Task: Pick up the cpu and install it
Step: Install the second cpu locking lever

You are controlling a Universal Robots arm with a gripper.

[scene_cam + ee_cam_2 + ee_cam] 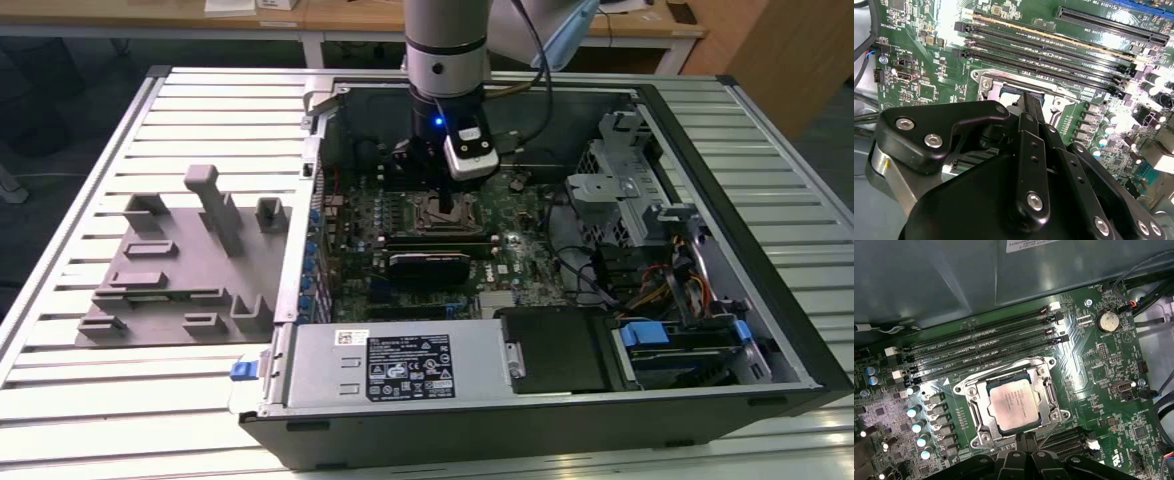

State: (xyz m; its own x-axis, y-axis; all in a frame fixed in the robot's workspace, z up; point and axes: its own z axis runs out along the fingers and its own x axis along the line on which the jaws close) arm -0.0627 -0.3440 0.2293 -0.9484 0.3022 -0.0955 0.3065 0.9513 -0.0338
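Observation:
The cpu, a small silver square chip, lies flat inside the open metal-framed socket on the green motherboard. In the first wrist view my gripper is at the socket's edge, just beside the chip. Its black fingers are closed together with nothing between them. The second wrist view shows the gripper reaching down to the socket frame, and the gripper body hides the chip. In the exterior view the gripper is lowered inside the open computer case, right over the socket.
Empty memory slots run beside the socket. A black finned block sits nearer the power supply. The drive cage and cables crowd the exterior view's right. A grey tray of holders lies on the slatted table at the left.

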